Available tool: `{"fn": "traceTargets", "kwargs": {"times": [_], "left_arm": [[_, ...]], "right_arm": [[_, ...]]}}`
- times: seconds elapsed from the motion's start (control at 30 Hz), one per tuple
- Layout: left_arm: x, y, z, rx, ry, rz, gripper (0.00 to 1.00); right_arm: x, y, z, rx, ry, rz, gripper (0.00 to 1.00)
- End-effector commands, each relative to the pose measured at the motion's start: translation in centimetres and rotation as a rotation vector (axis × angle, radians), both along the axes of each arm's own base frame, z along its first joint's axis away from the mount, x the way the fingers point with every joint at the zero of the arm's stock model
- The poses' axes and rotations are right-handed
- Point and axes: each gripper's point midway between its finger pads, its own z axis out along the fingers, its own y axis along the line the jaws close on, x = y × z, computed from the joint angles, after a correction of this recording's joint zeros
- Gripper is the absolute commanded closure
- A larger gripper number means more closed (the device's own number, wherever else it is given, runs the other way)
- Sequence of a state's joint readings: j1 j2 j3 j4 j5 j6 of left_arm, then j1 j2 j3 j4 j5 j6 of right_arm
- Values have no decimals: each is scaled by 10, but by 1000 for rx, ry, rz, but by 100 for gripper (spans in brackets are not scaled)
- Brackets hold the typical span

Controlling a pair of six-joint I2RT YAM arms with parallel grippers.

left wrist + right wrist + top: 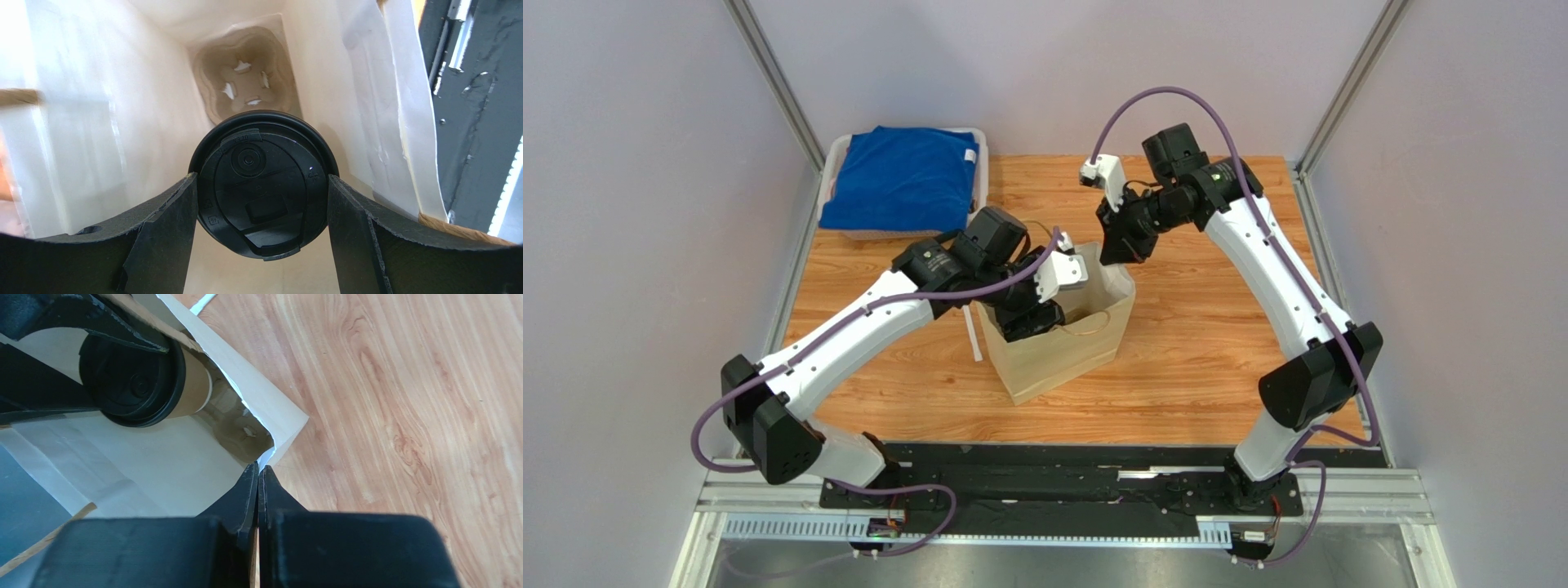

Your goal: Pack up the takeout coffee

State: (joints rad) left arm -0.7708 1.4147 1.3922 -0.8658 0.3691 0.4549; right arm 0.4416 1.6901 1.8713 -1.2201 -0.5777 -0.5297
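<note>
Inside the mouth of the paper bag (1069, 355) standing on the worktop (1210, 355), the takeout coffee (261, 184) hangs upright, clamped at its sides by the left fingers (162, 233). The pulp tray (245, 79) lies at the bottom below it. Seating and release look not yet done. The left arm bends down into the bag, while the right fingers (242, 496) are pressed together on the bag's rim.

Left arm (848, 333), right arm (1286, 284): white shells, black joints, purple cables (1161, 101). Left gripper (261, 208), right gripper (258, 484): matte black.
</note>
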Motion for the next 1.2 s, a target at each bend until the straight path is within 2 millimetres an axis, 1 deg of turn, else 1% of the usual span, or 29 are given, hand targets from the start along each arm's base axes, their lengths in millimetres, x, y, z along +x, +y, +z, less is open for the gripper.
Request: {"fn": "traceTargets", "kwargs": {"times": [0.0,0.03,0.07,0.1,0.13,0.17,0.2,0.23,0.27,0.33,0.4,0.43,0.47,0.57,0.6,0.63,0.67,0.7,0.73,0.77,0.8,0.9,0.93,0.97,1.03,1.07,1.1,1.13,1.17], "left_arm": [[2,0,24,-63,-111,-2,82],[2,3,26,-62,-134,4,82],[1,5,22,-55,-140,0,82],[1,4,24,-60,-163,-7,82],[1,6,27,-60,-186,1,82],[0,7,23,-55,-191,-3,82],[-1,5,24,-62,-207,-14,82],[-3,6,27,-70,-224,-17,82],[-3,6,25,-70,-239,-23,82],[-7,6,28,-76,-273,-37,82],[-8,6,25,-76,-298,-45,82],[-9,8,28,-83,-320,-40,82],[-9,8,25,-83,-328,-41,82],[-9,11,29,-94,-366,-29,82],[-9,11,29,-95,-376,-30,82],[-8,11,31,-97,-391,-26,82],[-8,12,27,-91,-398,-35,82],[-9,11,26,-88,-401,-42,82],[-10,12,21,-78,-397,-44,82],[-12,12,19,-73,-393,-55,82],[-14,11,15,-70,-387,-66,82],[-25,11,4,-64,-370,-114,82],[-29,13,-3,-50,-365,-136,82],[-33,12,-6,-47,-364,-156,82],[-39,13,-12,-41,-367,-182,82],[-41,13,-14,-40,-365,-193,82],[-42,13,-15,-37,-367,-201,82],[-42,13,-15,-36,-370,-206,82],[-42,12,-15,-34,-369,-208,82]], "right_arm": [[-12,11,36,129,-18,10,100],[-17,13,32,143,1,9,100],[-19,14,35,169,-9,7,100],[-19,16,52,220,-91,10,100],[-23,15,42,228,-70,-9,100],[-25,16,43,241,-91,-10,100],[-27,16,57,274,-153,-5,100],[-28,16,58,280,-164,-9,100],[-33,15,58,280,-175,-7,100],[-33,14,61,287,-201,-13,100],[-36,10,62,291,-232,-22,100],[-38,9,64,297,-247,-22,100],[-43,7,63,301,-252,-22,100],[-53,4,66,319,-294,-7,100],[-56,4,57,312,-288,-3,100],[-59,4,54,310,-291,4,100],[-63,1,57,318,-320,6,100],[-64,0,44,314,-316,7,100],[-66,-1,41,315,-328,11,100],[-70,-3,45,328,-365,20,100],[-74,-5,33,314,-358,32,100],[-88,-12,27,295,-366,68,100],[-90,-14,26,284,-362,70,100],[-95,-17,19,261,-333,70,100],[-91,-20,22,233,-323,51,84],[-93,-22,19,211,-299,55,75],[-91,-22,23,204,-303,58,54],[-83,-19,33,201,-321,58,45],[-79,-18,38,199,-323,60,38]]}}
